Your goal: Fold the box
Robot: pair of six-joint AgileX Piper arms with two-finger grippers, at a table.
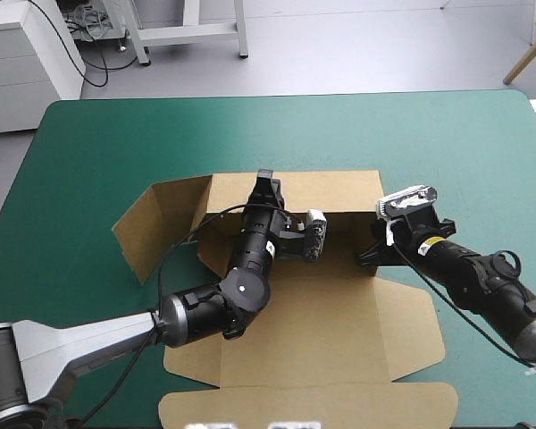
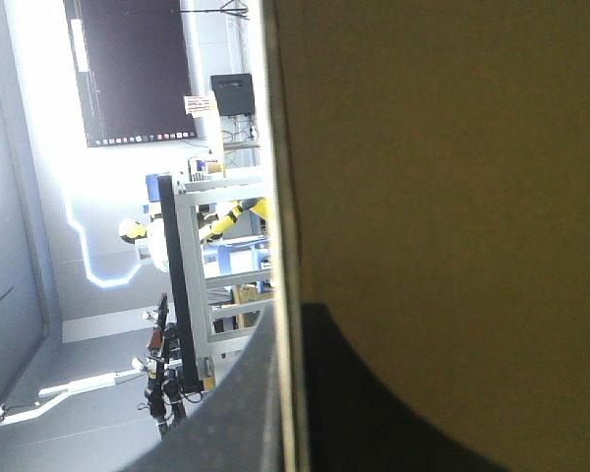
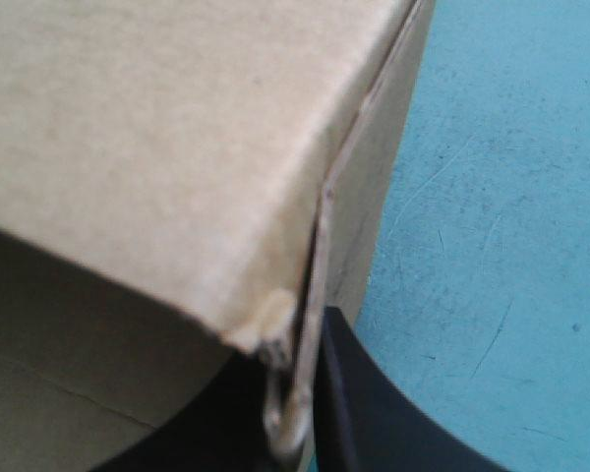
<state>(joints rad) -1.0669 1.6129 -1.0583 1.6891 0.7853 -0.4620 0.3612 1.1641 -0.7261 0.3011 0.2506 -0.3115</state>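
The brown box (image 1: 313,331) lies mid-table. Its far wall (image 1: 330,192) is raised, a side flap (image 1: 156,223) splays out to the left, and the lid lies flat toward the front. My left gripper (image 1: 268,189) sits over the top edge of the far wall. In the left wrist view, the left gripper (image 2: 290,329) is shut on the box, with the board's edge (image 2: 278,197) running between the black fingers. My right gripper (image 1: 375,243) is at the box's far right corner. There the right gripper (image 3: 300,379) is shut on the box, pinching the board's edge (image 3: 320,256).
The teal-green cover (image 1: 98,143) shows around the box on the far, left and right sides, and beside the box's corner (image 3: 492,226). The lid's front flap (image 1: 304,407) reaches close to the table's near edge.
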